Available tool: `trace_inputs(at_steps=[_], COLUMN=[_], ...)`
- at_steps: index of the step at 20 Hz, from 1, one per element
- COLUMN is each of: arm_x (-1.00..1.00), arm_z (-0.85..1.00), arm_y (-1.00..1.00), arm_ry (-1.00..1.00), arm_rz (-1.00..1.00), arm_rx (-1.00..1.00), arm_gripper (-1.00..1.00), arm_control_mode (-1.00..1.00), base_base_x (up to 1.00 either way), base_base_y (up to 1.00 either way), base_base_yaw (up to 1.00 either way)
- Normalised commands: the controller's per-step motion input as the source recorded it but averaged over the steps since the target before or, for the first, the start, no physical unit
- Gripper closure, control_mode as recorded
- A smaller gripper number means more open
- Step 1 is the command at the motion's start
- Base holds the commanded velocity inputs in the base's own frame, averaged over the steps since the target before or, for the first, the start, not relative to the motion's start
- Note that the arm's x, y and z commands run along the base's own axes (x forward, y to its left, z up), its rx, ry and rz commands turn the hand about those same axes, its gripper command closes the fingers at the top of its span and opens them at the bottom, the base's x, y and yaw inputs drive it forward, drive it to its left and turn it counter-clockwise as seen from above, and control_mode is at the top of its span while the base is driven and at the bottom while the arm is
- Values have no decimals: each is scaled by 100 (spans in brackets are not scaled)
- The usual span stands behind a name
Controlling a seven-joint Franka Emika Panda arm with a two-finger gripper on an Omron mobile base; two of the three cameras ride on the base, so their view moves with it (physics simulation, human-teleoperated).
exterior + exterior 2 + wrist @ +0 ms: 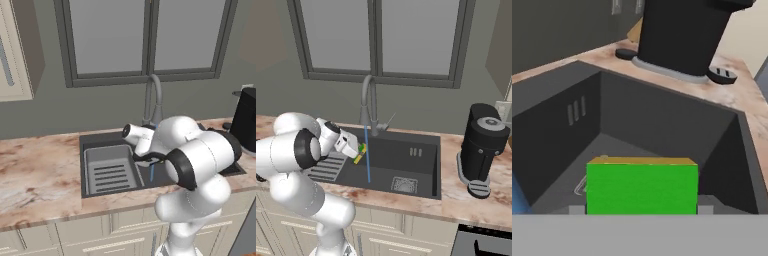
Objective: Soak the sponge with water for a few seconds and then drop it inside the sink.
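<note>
My gripper [356,150] is shut on the sponge [360,153], a small green block with a yellow-orange side, held above the sink [421,165]. In the right base view the sponge hangs just left of the water [367,157], a thin blue stream falling from the curved faucet [369,102] into the basin. The hand view shows the sponge [642,187] clamped flat between my fingers, with the sink's dark walls [662,120] behind it and the water [519,196] at the far left edge. In the left base view my arm covers the hand, and a short bit of the water [152,172] shows below it.
A lighter grey ribbed rack [110,172] fills the sink's left part. A square drain grate [404,185] lies in the basin floor. A black coffee machine [482,145] stands on the marble counter [35,175] right of the sink. A window is behind the faucet.
</note>
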Motion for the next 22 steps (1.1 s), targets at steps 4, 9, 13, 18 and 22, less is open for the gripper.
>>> trace_inputs(at_steps=[4,9,13,18,22], arm_x=[0,9,21,12,15], arm_z=[-17,-3,0,0,-3], arm_y=[0,0,0,0,0], arm_ry=[7,4,7,7,9], arm_rz=[-2,0,0,0,0], arm_rx=[-1,-3,-3,-1,-2], arm_gripper=[100,100,100,100,100], arm_control_mode=[-100,-100,-100,-100,-100], base_base_x=[0,0,0,0,0], base_base_y=[0,0,0,0,0], base_base_yaw=[0,0,0,0,0])
